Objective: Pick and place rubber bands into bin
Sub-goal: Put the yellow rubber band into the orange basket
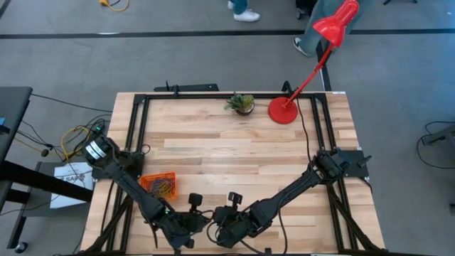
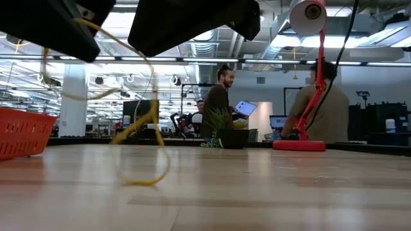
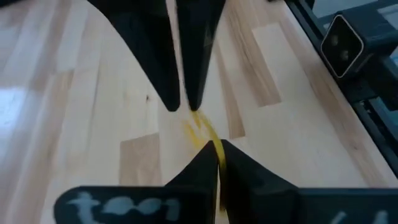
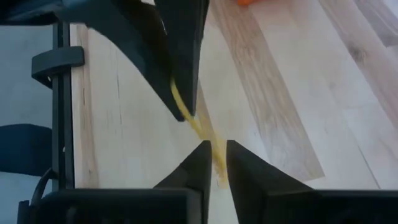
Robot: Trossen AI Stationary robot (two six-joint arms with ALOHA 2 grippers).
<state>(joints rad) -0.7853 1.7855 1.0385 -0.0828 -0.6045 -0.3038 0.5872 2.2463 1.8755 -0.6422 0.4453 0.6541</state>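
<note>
While both pincers meet, yellow rubber band [image 3: 200, 132] pinched btwn left pincer [image 3: 217, 163], right pincer [image 4: 215, 153].

**A big bright room behind the wooden table**

A light wooden table [image 1: 234, 153] is seen under the claws. Far across it from them, a red lamp [image 1: 313, 67] and a small green plant [image 1: 241, 104] are set side by side. Grey floor [image 1: 213, 60] is spread all around. Beyond the table, ceiling lights [image 2: 192, 48] are lit and people [image 2: 221, 102] are seen standing.
</note>
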